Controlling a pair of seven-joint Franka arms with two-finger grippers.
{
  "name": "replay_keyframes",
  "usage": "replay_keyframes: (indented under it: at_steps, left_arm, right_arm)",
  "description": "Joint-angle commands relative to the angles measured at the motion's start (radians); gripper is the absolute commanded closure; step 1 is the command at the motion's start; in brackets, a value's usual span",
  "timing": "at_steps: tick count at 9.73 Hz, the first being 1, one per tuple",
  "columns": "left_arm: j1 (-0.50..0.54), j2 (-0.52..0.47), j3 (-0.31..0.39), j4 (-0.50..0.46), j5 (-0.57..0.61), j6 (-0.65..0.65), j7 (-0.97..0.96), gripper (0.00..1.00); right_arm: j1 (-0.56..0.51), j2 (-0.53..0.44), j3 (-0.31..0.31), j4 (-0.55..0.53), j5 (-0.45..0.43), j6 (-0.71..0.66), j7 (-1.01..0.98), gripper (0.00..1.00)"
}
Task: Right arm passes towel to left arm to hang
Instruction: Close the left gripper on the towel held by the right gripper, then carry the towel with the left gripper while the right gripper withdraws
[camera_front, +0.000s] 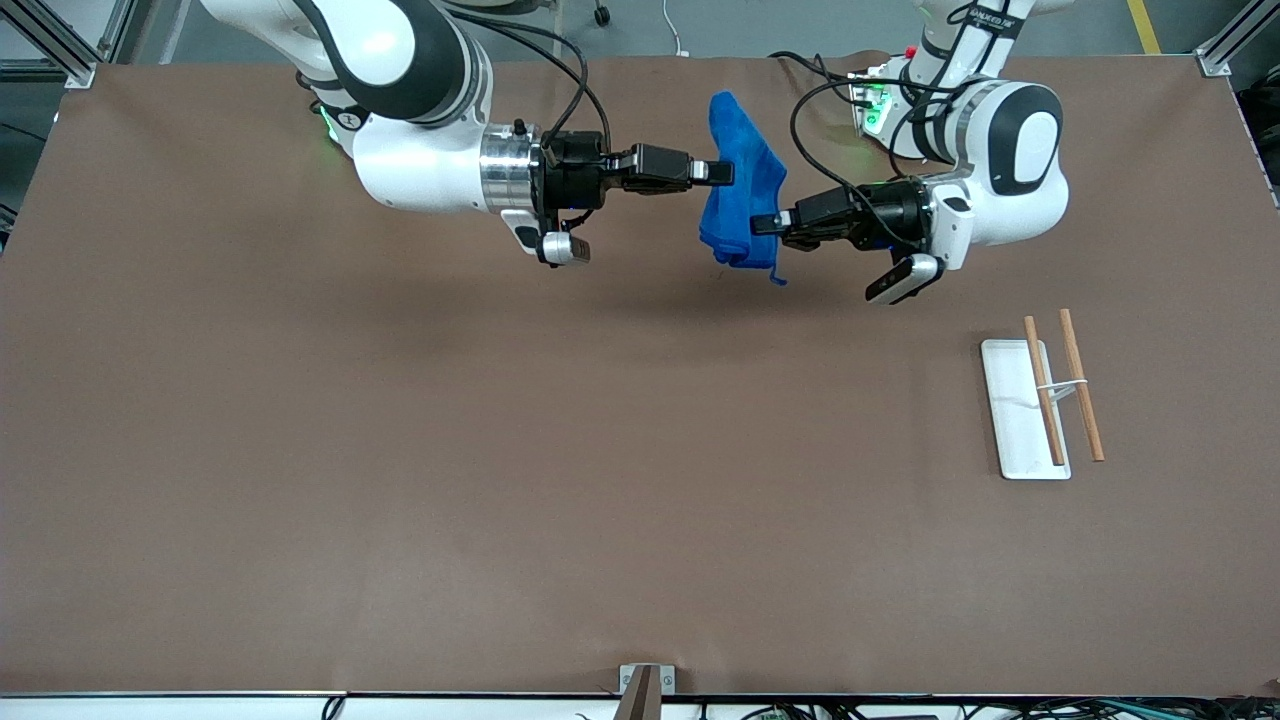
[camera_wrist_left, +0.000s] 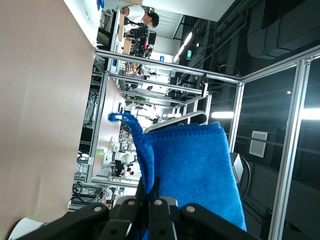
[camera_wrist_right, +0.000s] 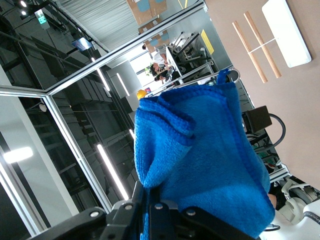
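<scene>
- No brand or label reads clearly; a band on the left arm (camera_front: 985, 120) near its base carries white lettering too small to make out
- The right gripper (camera_front: 722, 172) is up over the brown table (camera_front: 400, 480), its fingers clamped on one edge of the towel (camera_front: 740, 185)
- The left gripper (camera_front: 762, 224) is also in the air, closed on the towel's lower part from the other side, so both grippers grip the cloth at once
- In the left wrist view the fingers (camera_wrist_left: 156, 206) meet on the towel's (camera_wrist_left: 195, 170) hemmed edge, with a short loop (camera_wrist_left: 122, 118) sticking out at a corner
- In the right wrist view the towel (camera_wrist_right: 200, 155) bunches in soft folds above the shut fingers (camera_wrist_right: 159, 210)
- The towel is bright blue, fluffy terry with a darker stitched hem, hanging clear of the table between the two grippers
- The right arm (camera_front: 420, 150) is glossy white with black bands and a ribbed silver wrist ring
- Toward the left arm's end of the table stands a rack (camera_front: 1045, 400): a flat white rectangular base with two slim wooden rods joined by a thin white crosspiece
</scene>
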Motion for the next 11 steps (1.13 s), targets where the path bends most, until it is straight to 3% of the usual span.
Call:
replay_keyframes:
  at_steps: [1, 2, 3, 5, 6, 7, 8, 9, 11]
  left_arm:
    - [0.027, 0.002, 0.003, 0.004, 0.11, 0.022, 0.0, 1.0]
    - [0.038, 0.003, 0.012, 0.021, 0.183, 0.021, -0.027, 1.0]
    - [0.035, 0.006, 0.036, 0.044, 0.252, 0.021, -0.038, 1.0]
    - [0.033, 0.005, 0.082, 0.075, 0.4, 0.015, -0.061, 1.0]
    - [0.033, 0.003, 0.113, 0.102, 0.493, 0.012, -0.096, 1.0]
    - [0.033, 0.003, 0.141, 0.142, 0.605, 0.012, -0.124, 1.0]
    - [0.032, 0.006, 0.171, 0.181, 0.718, 0.012, -0.142, 1.0]
    - [0.032, 0.009, 0.21, 0.207, 0.812, 0.012, -0.141, 1.0]
    - [0.03, 0.012, 0.305, 0.279, 1.034, 0.012, -0.142, 1.0]
  right_arm:
    - [-0.001, 0.008, 0.005, 0.012, 0.027, 0.01, -0.016, 0.94]
    - [-0.007, 0.007, 0.005, 0.009, 0.024, 0.014, -0.016, 0.52]
    - [-0.015, 0.005, 0.002, 0.003, 0.01, 0.04, -0.009, 0.01]
    - [-0.079, 0.005, 0.001, -0.017, -0.094, 0.036, 0.011, 0.0]
    - [-0.12, 0.005, 0.0, -0.017, -0.202, 0.033, 0.04, 0.0]
    - [-0.16, 0.013, -0.003, -0.022, -0.357, 0.024, 0.095, 0.0]
    - [-0.223, 0.022, -0.01, -0.023, -0.554, -0.069, 0.161, 0.0]
    - [-0.257, 0.027, -0.079, -0.019, -0.74, -0.205, 0.203, 0.0]
    - [-0.254, 0.025, -0.276, -0.014, -1.009, -0.422, 0.2, 0.0]
